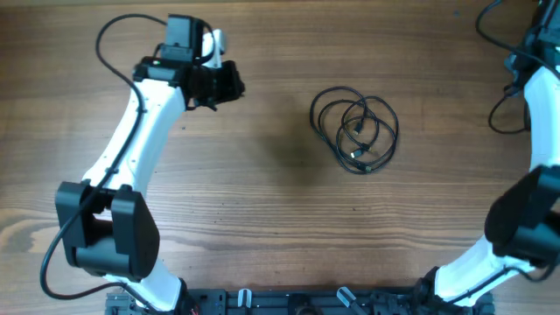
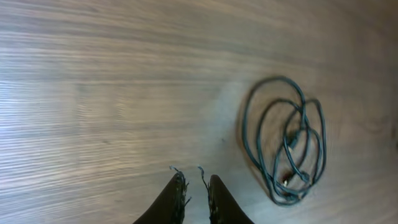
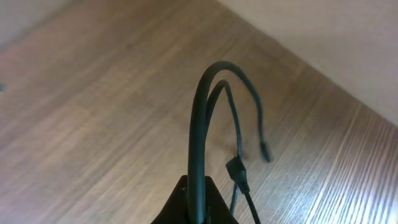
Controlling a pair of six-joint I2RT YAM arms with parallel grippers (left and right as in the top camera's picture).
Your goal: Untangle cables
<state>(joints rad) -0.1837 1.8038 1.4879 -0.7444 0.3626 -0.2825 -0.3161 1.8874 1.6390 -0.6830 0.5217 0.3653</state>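
1. The cables (image 2: 303,118) lie in one loose coil of overlapping loops on the wooden table (image 2: 93,93).
2. The left gripper (image 2: 197,180) sits above and left of the cables, apart from them.
3. Its dark fingers (image 2: 177,193) stand close together with a narrow gap, holding nothing.

No writing, label, brand mark or number can be read in any view. The coiled cables (image 1: 354,131), the single cable (image 3: 198,137) arching up in the right wrist view and the wooden table (image 1: 262,210) carry no legible marking.
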